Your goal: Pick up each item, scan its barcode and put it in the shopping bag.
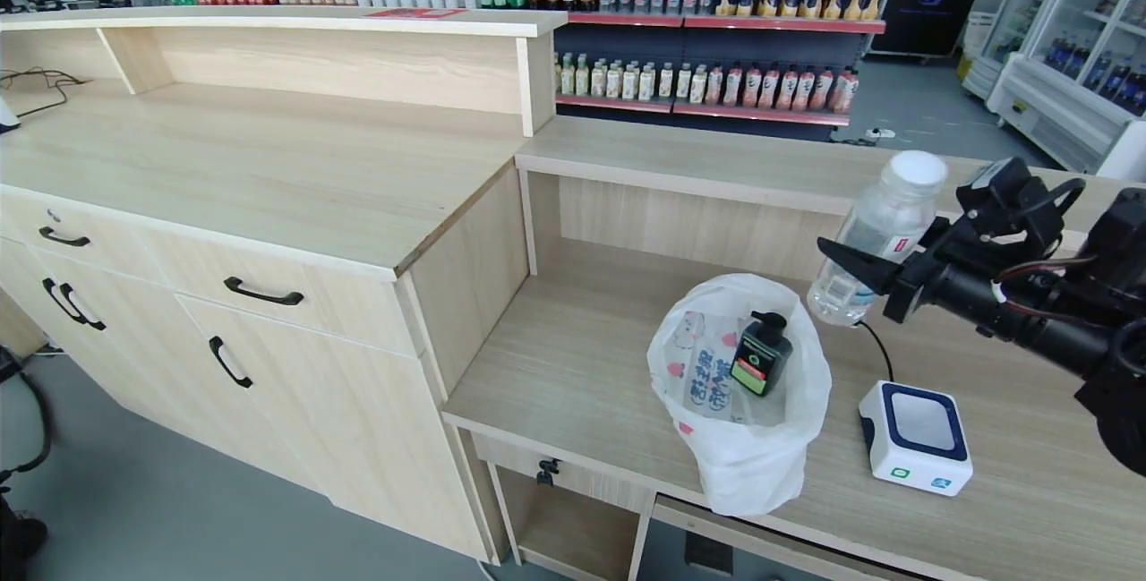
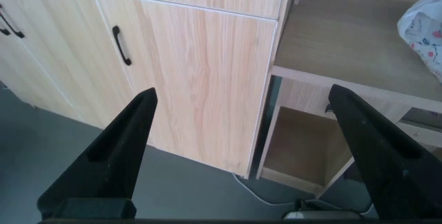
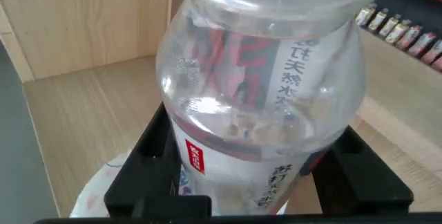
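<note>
Right gripper (image 1: 859,272): is clamping both fingers around the lower body of the water bottle, holding it raised off the counter.
Water bottle (image 1: 882,227): clear, with a white cap, is leaning slightly with the cap uppermost, just to the right of the bag's mouth and above the lower counter (image 1: 582,357).
Shopping bag (image 1: 752,465): white plastic, is standing open at the counter's front edge, holding a dark pump bottle (image 1: 761,355) and a printed pouch (image 1: 707,375).
Scanner (image 1: 918,438): white and blue, is sitting just right of the bag.
Left gripper (image 2: 242,148): is held nearly level with fingers spread wide and empty, well above the lower counter.
</note>
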